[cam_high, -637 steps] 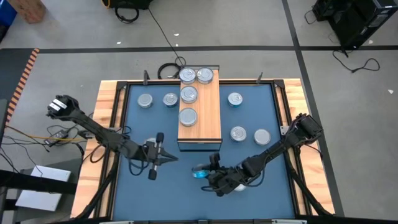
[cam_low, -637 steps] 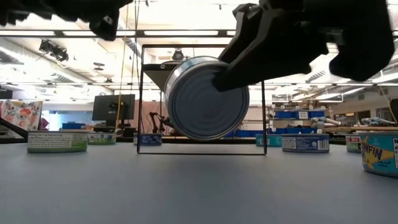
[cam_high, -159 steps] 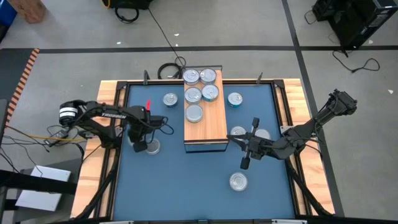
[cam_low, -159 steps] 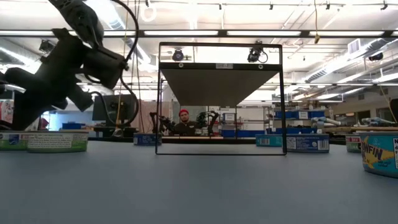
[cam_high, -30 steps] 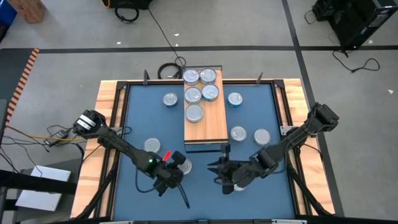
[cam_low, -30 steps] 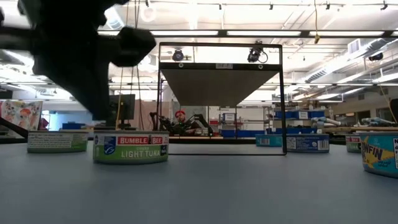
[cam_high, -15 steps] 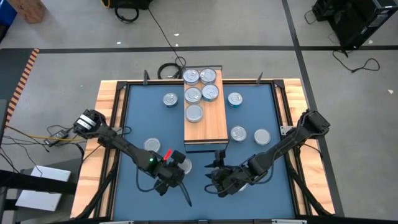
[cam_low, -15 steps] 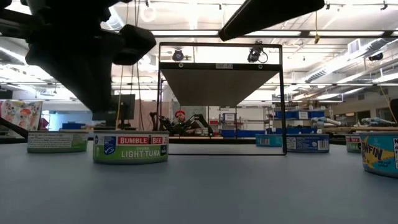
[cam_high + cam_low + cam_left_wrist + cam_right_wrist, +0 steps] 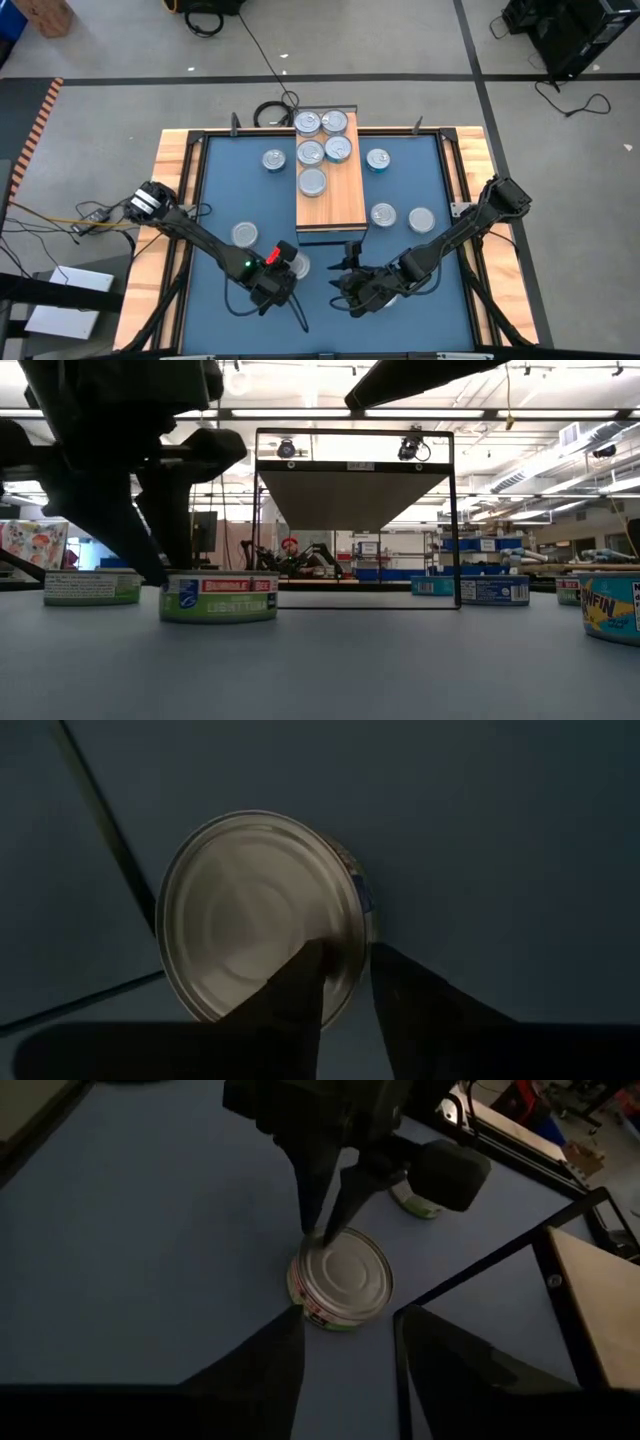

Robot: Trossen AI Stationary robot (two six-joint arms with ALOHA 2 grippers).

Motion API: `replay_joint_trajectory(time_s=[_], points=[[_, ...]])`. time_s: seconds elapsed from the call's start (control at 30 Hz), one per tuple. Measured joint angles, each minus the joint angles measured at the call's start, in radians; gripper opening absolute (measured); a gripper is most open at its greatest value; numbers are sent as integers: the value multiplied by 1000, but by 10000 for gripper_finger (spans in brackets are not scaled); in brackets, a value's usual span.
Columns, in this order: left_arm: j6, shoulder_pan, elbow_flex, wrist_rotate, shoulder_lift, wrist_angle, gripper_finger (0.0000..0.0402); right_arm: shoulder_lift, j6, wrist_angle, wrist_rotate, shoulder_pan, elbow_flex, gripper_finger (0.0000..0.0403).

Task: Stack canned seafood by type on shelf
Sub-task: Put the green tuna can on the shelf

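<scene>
Tin (image 9: pixel 294 264) sits flat, lid up, at 6 o'clock from the shelf (image 9: pixel 330 180); left gripper (image 9: pixel 283 268) straddles its rim, narrowly parted. Right gripper (image 9: pixel 343 272) gapes, empty, nearby.

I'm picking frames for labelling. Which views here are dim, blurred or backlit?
Left wrist view: dim, the tin lit only on its lid. Right wrist view: dark, its own fingers in silhouette. Low view: the left gripper is a backlit black shape, and the tin's label is smeared. High view: evenly lit, sharp.
</scene>
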Motion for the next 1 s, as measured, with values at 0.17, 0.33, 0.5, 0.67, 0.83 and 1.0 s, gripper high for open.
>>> replay_joint_trajectory(time_s=[0.17, 0.33, 0.5, 0.67, 0.83, 1.0], points=[[-3, -9, 3, -33, 26, 18, 53, 0, 0, 8, 0, 2, 0, 171], [-13, -14, 7, -44, 28, 24, 7, 0, -4, 24, 0, 2, 0, 167], [-31, -12, 43, 13, 31, 8, 2, 3, -10, 62, 13, 2, 1, 173], [-47, -1, 89, 97, 32, 11, 1, 5, -19, 52, 12, 3, 1, 195], [-68, 14, 113, 119, 32, 13, 1, 16, -60, 55, 9, 13, -2, 229], [-88, 27, 120, 131, 32, 25, 1, 88, -101, 59, 17, 19, -2, 264]])
